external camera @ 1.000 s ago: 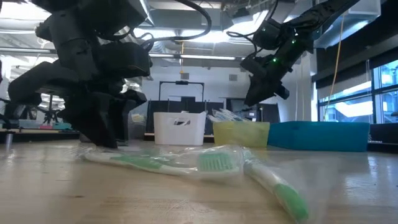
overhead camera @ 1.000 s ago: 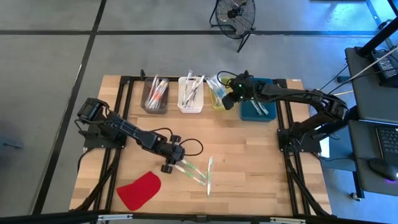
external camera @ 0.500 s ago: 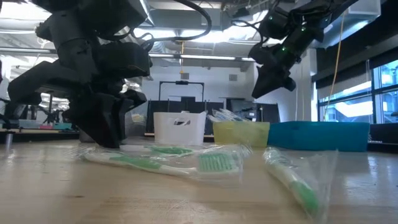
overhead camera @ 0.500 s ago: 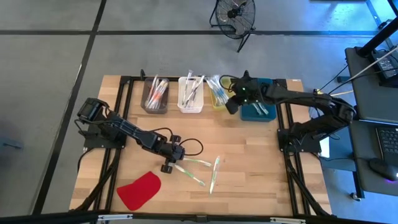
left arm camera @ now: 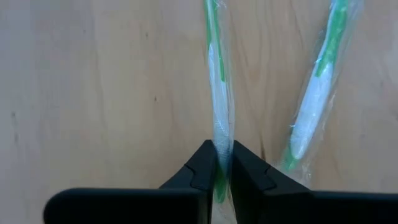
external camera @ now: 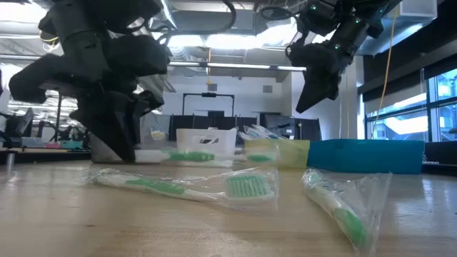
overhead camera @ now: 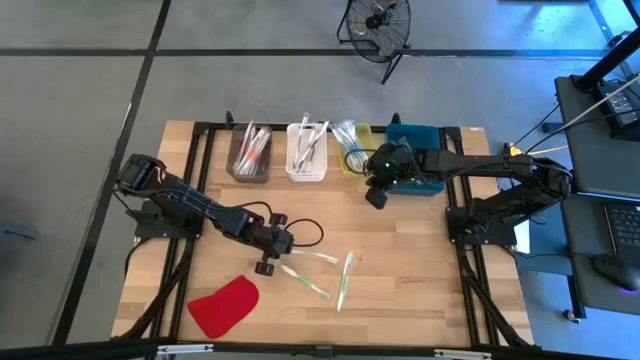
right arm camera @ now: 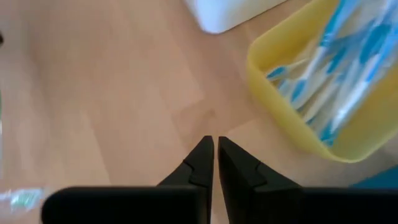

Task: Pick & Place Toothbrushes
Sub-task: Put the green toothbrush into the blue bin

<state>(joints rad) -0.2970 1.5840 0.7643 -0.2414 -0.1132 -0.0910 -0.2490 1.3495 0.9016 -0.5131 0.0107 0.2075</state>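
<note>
Gripping a green toothbrush (left arm camera: 217, 124) on the desk (overhead camera: 420, 270), left claw (left arm camera: 222, 163) apparently lifts next; right claw (right arm camera: 215, 149) hovers shut, empty.

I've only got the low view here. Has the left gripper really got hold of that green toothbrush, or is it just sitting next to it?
Observer: It has hold of it. In the left wrist view the left gripper is shut on a wrapped green toothbrush.
Operator: Is the right gripper carrying anything?
Observer: No. In its wrist view the right gripper is shut with nothing between its fingers, over bare wood beside the yellow bin.
Operator: What's in that yellow bin?
Observer: Wrapped blue-and-white toothbrushes, lying in a loose pile.
</note>
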